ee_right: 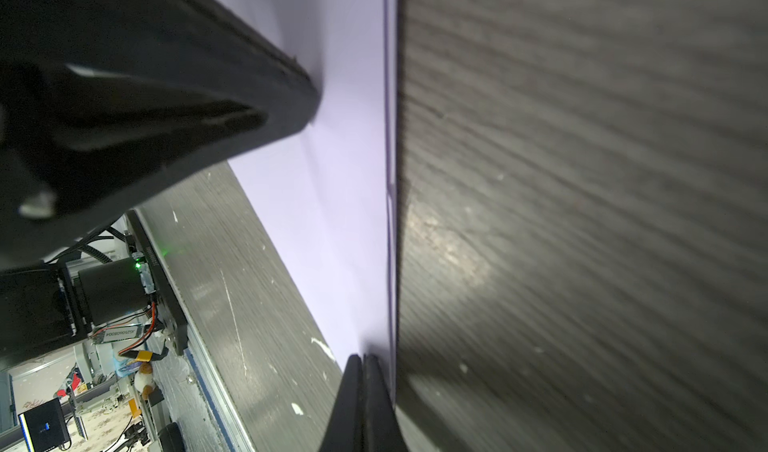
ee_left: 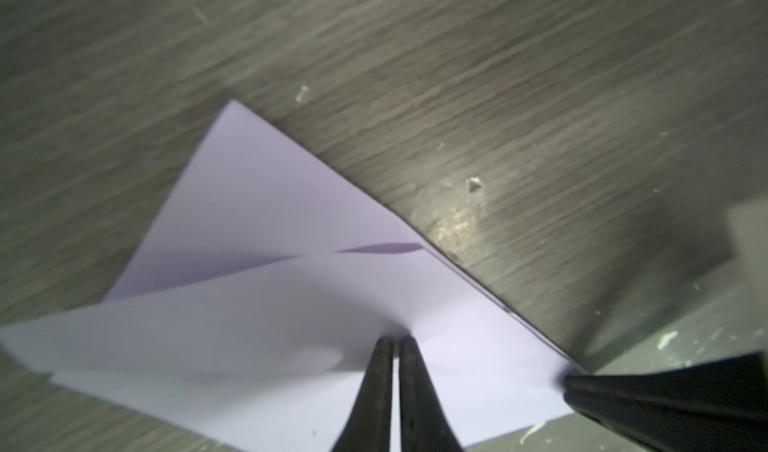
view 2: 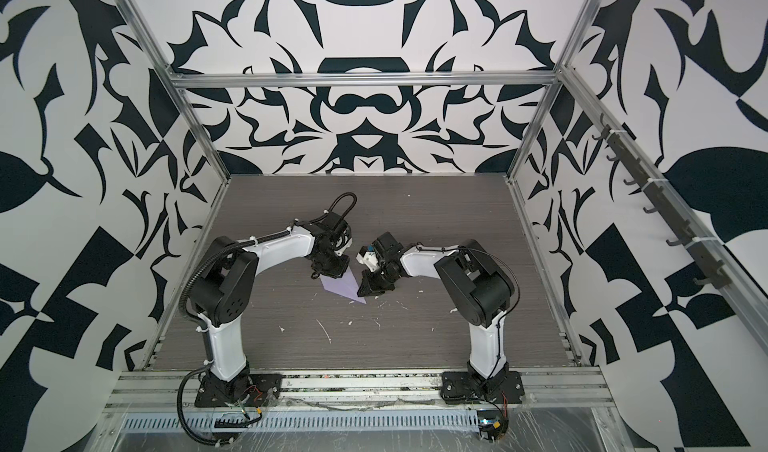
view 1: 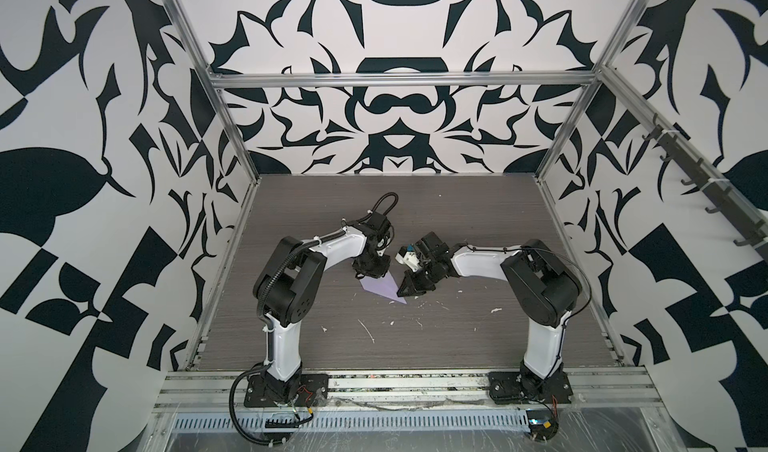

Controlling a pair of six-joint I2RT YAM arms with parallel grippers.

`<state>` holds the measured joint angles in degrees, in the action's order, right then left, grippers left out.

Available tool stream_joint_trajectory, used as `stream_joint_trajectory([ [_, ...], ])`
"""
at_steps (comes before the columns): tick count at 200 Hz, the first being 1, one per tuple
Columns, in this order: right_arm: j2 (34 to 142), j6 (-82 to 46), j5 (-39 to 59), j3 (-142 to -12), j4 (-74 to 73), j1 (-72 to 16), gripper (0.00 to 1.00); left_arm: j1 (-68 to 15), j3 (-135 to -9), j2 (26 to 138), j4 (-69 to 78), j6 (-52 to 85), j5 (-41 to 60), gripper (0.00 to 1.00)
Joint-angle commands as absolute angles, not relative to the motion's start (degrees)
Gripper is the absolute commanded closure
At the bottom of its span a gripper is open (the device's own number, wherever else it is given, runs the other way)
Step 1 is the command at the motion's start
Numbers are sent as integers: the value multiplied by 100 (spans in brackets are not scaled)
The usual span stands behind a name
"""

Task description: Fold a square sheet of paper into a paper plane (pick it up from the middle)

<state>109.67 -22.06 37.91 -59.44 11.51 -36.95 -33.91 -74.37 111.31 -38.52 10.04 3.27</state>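
The lilac sheet of paper (view 1: 384, 289) (view 2: 343, 289) lies flat on the grey wood-grain table, folded into a long pointed wedge like a paper plane, its nose toward the front right. In the left wrist view its overlapping flaps (ee_left: 291, 325) show, one slightly lifted. My left gripper (view 1: 368, 276) (view 2: 322, 276) (ee_left: 395, 339) is shut, tips pressing down on the paper's wide end. My right gripper (view 1: 400, 294) (view 2: 359, 294) (ee_right: 362, 356) is shut too, tips resting on the paper beside its long folded edge (ee_right: 388, 179). Nothing is pinched between either pair of fingers.
Small white flecks (view 1: 368, 333) are scattered over the table in front of and right of the paper. Aluminium frame posts and patterned walls enclose the table. A metal rail (view 1: 407, 381) with both arm bases runs along the front edge.
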Motion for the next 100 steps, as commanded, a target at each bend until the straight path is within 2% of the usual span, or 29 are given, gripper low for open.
stream_joint_trajectory([
  [1,11101,-2225,3386,-5783,1574,-3683,100,-3209,-7432,11508,-4500,746,-466,89],
  [100,11061,-2292,3384,-5748,1534,-3688,100,-2579,-7852,11861,-4292,702,-988,89],
])
